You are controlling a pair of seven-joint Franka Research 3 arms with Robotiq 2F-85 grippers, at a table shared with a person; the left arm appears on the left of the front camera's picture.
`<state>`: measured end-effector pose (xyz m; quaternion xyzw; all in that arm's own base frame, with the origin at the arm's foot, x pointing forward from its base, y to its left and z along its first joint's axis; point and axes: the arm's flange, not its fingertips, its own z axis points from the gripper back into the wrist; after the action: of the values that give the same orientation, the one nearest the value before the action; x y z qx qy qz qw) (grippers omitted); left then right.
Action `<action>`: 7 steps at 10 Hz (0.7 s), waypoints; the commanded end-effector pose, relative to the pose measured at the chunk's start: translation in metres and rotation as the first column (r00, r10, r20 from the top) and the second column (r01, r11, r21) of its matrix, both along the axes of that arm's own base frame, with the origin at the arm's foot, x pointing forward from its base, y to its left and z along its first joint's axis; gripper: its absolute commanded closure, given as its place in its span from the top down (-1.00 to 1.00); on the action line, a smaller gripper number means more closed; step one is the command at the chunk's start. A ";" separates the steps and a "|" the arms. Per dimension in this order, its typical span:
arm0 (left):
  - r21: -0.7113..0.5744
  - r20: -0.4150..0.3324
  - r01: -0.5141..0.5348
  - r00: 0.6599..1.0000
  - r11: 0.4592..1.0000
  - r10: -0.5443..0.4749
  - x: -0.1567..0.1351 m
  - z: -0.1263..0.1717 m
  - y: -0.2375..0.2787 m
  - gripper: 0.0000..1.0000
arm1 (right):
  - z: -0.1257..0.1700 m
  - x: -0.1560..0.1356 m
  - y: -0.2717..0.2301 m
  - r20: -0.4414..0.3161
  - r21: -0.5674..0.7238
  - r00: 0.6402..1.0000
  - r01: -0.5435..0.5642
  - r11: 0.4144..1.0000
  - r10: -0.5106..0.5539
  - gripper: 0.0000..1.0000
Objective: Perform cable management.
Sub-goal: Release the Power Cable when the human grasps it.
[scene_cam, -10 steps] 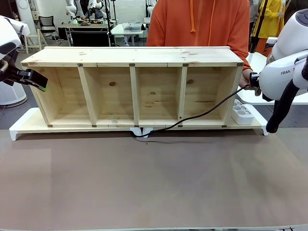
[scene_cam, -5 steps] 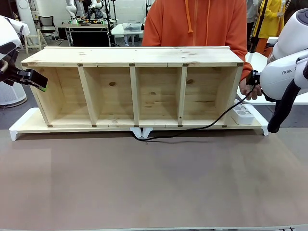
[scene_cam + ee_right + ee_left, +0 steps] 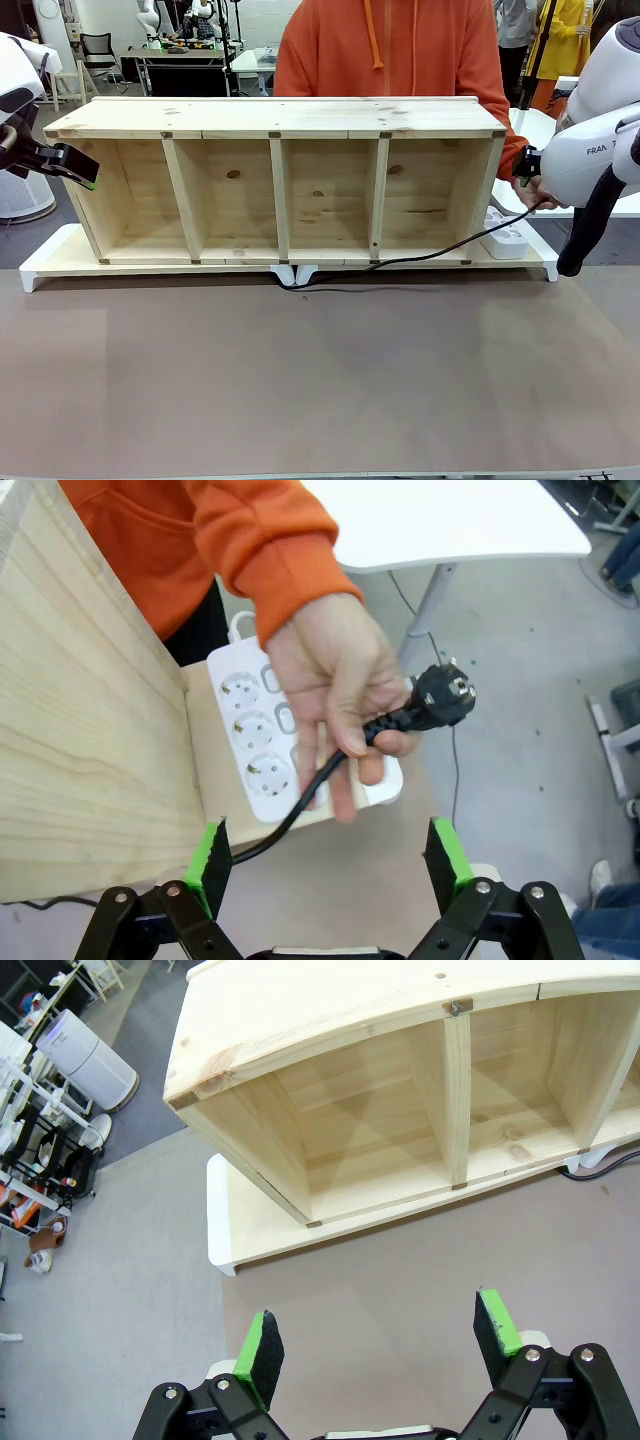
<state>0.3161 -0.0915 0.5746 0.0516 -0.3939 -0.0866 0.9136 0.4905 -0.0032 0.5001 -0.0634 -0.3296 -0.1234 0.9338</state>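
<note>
The long thin black cable (image 3: 420,258) ran from under the pale wooden shelf (image 3: 280,180) out past its right end, round plug pinched in the person's hand (image 3: 340,695), dead ahead of the right tool (image 3: 330,865), spread wide. Left tool (image 3: 375,1345), also spread, sat off the shelf's left end.

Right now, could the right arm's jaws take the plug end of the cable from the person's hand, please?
Probably yes. The right gripper is open and empty just above the hand, which holds out the cable with its plug exposed; only the person's fingers crowd the cord.
</note>
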 end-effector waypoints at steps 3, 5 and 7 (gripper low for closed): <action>-0.002 0.001 -0.004 1.000 1.000 0.004 0.000 0.000 0.000 1.00 | -0.001 0.000 0.000 -0.004 0.011 1.000 0.004 1.000 -0.004 1.00; -0.002 0.001 -0.004 1.000 1.000 0.004 0.000 0.000 0.000 1.00 | -0.001 0.000 0.000 -0.004 0.011 1.000 0.004 1.000 -0.004 1.00; -0.002 0.001 -0.004 1.000 1.000 0.004 0.000 0.000 0.000 1.00 | -0.001 0.000 0.000 -0.004 0.011 1.000 0.004 1.000 -0.004 1.00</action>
<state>0.3161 -0.0915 0.5746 0.0516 -0.3939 -0.0866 0.9136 0.4905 -0.0033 0.5001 -0.0634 -0.3296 -0.1235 0.9338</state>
